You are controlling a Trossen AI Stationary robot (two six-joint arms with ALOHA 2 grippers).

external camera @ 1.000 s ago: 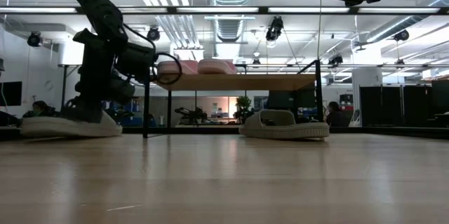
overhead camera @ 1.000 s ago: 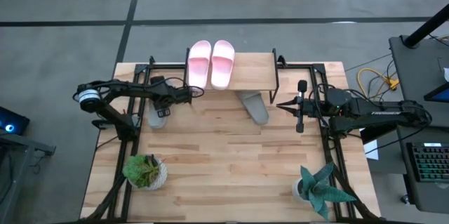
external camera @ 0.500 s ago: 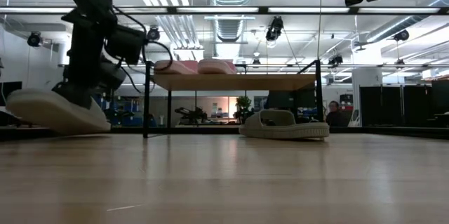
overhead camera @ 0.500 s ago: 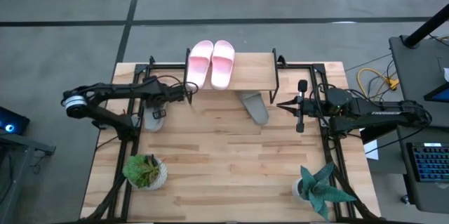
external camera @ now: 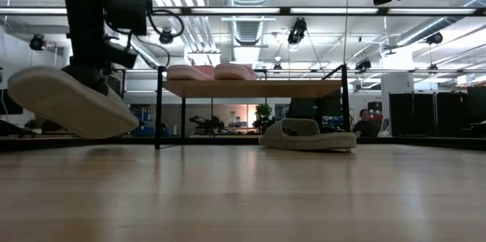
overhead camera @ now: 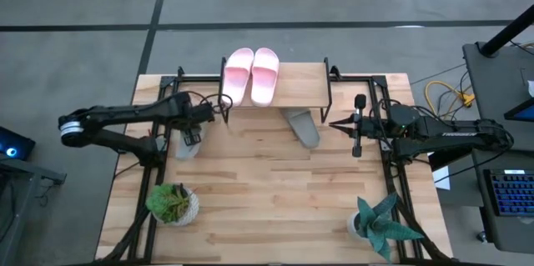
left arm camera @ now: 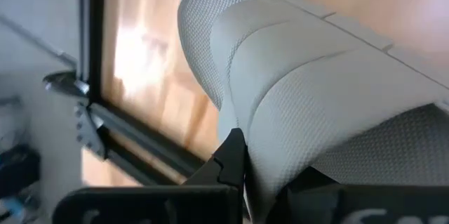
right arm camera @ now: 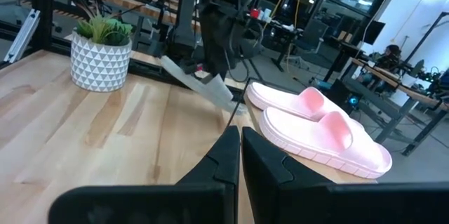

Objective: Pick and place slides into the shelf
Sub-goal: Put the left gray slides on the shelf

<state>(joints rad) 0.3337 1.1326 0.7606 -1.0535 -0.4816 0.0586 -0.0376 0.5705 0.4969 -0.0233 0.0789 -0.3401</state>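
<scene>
My left gripper (overhead camera: 194, 127) hangs over the table's left side, shut on a grey slide (overhead camera: 185, 143) that shows lifted and tilted in the low view (external camera: 72, 104). The second grey slide (overhead camera: 302, 127) lies sole-down on the table at the shelf's near edge (external camera: 307, 134). Both pink slides (overhead camera: 238, 75) (overhead camera: 265, 74) rest side by side on the shelf's plank top (overhead camera: 300, 87). My right gripper (overhead camera: 335, 122) waits shut, high near the table's right side, pointing toward the shelf. My left gripper holds the grey slide by its wide strap (left arm camera: 280, 136), pinched between the fingers; one finger (left arm camera: 231, 159) shows at the strap's edge, the other is mostly hidden behind the strap. The fingers come from above, pointing down. The slide hangs below them, clear of the table and tilted.
Two potted plants stand near the table's near edge, one left (overhead camera: 173, 203) and one right (overhead camera: 380, 223). The shelf's thin black legs (external camera: 158, 109) rise close to the lifted slide. Open tabletop (overhead camera: 267, 191) lies between the plants and the shelf.
My left gripper has risen and drawn back toward the table's left edge. The grey slide, flat on the table a second ago, has come up with it, now lifted clear and tipped at a slant.
</scene>
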